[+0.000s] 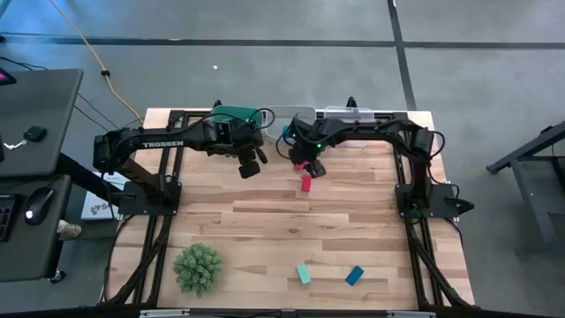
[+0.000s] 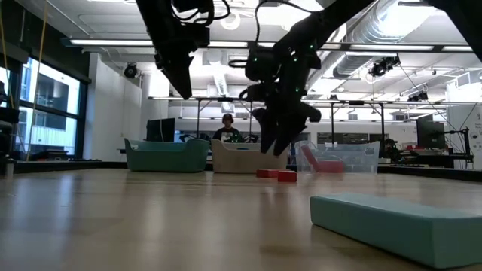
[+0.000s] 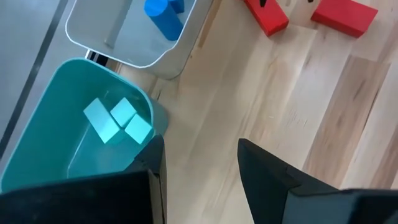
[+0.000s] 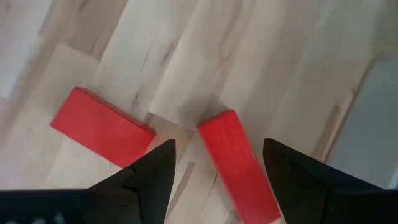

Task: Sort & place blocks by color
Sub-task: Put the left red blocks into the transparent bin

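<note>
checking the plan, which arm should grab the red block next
Right. The right gripper hangs open directly over a red block, fingers straddling it. The left gripper is open beside the teal bin.

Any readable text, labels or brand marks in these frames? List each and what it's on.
"TROSSEN": white letters on the left arm, high view.
White sheet on the floor beside the table's left edge: dark print, too small to read.
Blocks, bins, grippers and the wrist views: no text visible.
Low view: nothing legible in the room behind.
</note>
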{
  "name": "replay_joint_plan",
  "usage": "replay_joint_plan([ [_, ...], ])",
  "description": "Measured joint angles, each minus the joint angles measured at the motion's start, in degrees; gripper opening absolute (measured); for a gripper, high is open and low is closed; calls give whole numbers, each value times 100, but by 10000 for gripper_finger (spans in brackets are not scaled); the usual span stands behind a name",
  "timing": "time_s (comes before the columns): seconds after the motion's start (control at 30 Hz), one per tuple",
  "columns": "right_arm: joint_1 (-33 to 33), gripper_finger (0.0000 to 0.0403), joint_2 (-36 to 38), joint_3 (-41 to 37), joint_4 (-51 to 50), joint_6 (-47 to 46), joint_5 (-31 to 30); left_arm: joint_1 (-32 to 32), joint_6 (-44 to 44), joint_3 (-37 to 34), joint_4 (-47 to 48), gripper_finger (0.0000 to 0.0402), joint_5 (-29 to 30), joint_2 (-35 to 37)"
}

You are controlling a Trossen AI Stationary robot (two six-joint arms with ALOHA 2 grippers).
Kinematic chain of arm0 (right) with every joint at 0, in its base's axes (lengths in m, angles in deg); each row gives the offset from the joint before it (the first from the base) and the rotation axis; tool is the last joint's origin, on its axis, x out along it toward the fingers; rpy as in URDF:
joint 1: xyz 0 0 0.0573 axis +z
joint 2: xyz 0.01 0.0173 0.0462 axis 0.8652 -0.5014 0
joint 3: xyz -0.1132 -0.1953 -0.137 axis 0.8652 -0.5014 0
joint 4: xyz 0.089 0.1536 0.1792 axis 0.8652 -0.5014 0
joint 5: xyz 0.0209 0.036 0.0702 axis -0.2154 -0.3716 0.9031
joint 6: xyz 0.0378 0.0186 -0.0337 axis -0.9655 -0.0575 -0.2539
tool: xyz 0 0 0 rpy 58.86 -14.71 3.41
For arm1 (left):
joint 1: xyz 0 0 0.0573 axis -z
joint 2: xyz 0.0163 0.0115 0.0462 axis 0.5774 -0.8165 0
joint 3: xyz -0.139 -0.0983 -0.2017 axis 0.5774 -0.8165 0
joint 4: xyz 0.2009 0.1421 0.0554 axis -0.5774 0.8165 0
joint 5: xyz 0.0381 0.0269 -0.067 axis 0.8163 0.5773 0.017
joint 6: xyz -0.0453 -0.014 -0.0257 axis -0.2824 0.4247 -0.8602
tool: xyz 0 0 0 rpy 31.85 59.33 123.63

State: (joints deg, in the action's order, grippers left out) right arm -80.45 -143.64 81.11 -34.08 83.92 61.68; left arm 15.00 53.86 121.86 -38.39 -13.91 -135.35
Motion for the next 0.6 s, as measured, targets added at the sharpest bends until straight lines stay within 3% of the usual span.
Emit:
replay_joint_plan([
  [0.6, -1, 232, -683, 26, 296, 393, -400, 2, -47, 0, 5, 115, 3, 0],
])
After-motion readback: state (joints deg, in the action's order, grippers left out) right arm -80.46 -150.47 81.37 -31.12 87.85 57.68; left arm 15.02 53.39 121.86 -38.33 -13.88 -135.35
